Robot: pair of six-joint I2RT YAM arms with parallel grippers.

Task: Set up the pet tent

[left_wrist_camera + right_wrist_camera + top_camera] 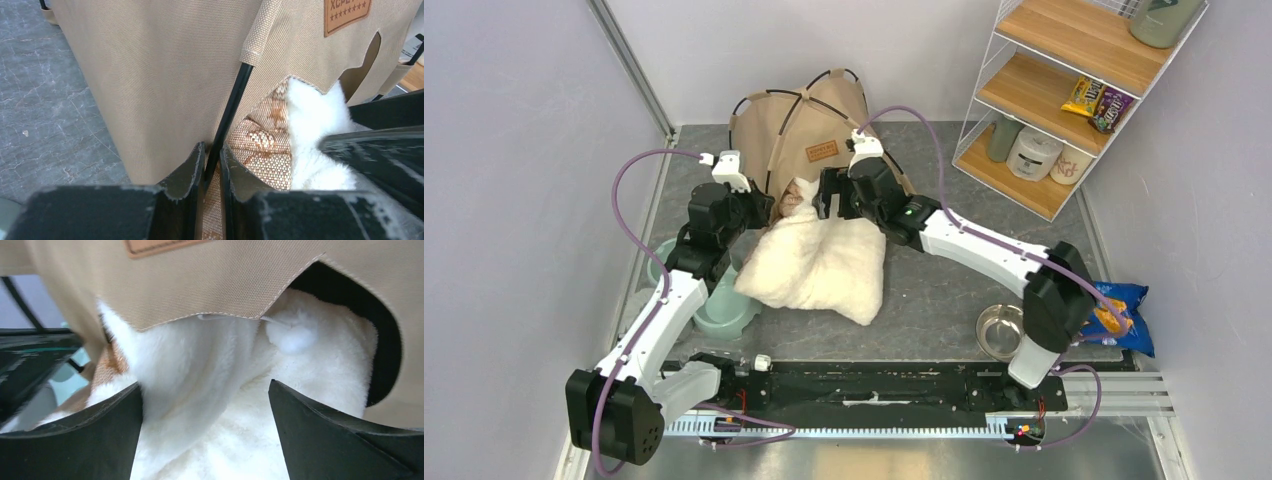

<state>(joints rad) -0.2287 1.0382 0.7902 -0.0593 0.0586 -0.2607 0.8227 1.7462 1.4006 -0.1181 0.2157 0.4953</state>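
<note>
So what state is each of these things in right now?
pet tent, standing upright, doorway partly stuffed.
pillow, mostly lying outside, one end tucked into the doorway.
left gripper, shut on the tent pole.
right gripper, open, straddling the pillow.
steel bowl, upright, empty.

The pet tent (pixel 784 125) has its doorway plugged by the white pillow (pixel 824 265), and 2 grippers crowd it. The left gripper (pixel 211 165) pinches the black pole (pixel 232 107) at the edge, while the right gripper (pixel 205 405), spread wide, straddles the fluff. Bare table (pixel 934 290) lies open between pillow and steel bowl (pixel 999 332). A gap separates tent and shelf (pixel 1064 100). Green bowls (pixel 729 312) hem in the left arm.
</note>
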